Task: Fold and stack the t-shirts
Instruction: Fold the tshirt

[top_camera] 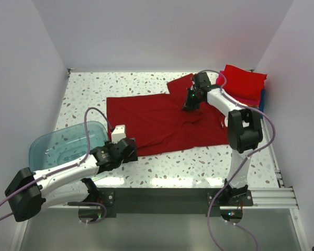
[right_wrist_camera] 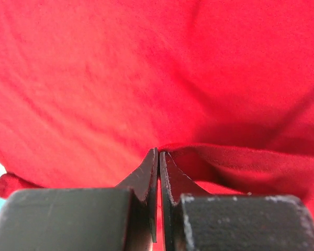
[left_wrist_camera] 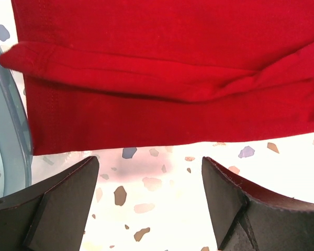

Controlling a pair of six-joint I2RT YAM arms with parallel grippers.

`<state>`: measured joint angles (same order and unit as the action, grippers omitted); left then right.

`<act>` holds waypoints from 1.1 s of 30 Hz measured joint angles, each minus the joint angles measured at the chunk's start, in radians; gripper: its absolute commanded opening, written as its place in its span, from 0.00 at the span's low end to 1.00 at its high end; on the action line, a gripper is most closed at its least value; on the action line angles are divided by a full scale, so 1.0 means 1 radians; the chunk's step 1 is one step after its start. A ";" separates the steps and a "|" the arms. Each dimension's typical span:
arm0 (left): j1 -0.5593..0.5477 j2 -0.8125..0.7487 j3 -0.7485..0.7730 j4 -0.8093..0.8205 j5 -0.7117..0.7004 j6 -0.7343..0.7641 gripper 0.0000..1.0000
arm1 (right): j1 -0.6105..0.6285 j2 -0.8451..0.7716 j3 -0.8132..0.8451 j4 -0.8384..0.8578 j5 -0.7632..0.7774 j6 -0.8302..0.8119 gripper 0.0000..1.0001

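A plain dark red t-shirt [top_camera: 157, 123] lies spread on the speckled table, with one sleeve pointing to the back. My right gripper [top_camera: 191, 102] is down on its right part. In the right wrist view the gripper [right_wrist_camera: 159, 150] is shut, and a raised fold of the shirt [right_wrist_camera: 235, 162] is pinched at its tips. My left gripper [top_camera: 130, 148] is open at the shirt's near left corner. In the left wrist view the gripper [left_wrist_camera: 150, 162] sits just short of the hem [left_wrist_camera: 146, 130], with bare table between the fingers. A stack of folded t-shirts [top_camera: 244, 81], bright red on top, sits at the back right.
A translucent blue plastic tub [top_camera: 67, 144] stands at the left, beside my left arm; its rim shows in the left wrist view [left_wrist_camera: 10, 120]. White walls close the table at the back and both sides. Magenta and blue cloth edges [top_camera: 259, 97] show under the stack.
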<state>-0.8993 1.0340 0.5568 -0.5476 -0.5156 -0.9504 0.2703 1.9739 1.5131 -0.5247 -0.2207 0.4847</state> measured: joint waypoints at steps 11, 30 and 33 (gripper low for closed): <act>0.000 -0.013 -0.005 -0.019 0.011 -0.001 0.85 | 0.090 0.205 0.207 -0.068 0.012 0.021 0.33; 0.000 0.100 -0.025 0.047 0.024 0.001 0.85 | -0.193 -0.307 -0.203 -0.053 -0.009 -0.024 0.82; 0.000 0.116 -0.025 0.064 0.022 0.002 0.85 | -0.309 -0.368 -0.296 -0.049 -0.005 -0.045 0.81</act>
<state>-0.8993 1.1503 0.5320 -0.4835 -0.4934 -0.9482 -0.0391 1.6062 1.2175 -0.5739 -0.2260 0.4397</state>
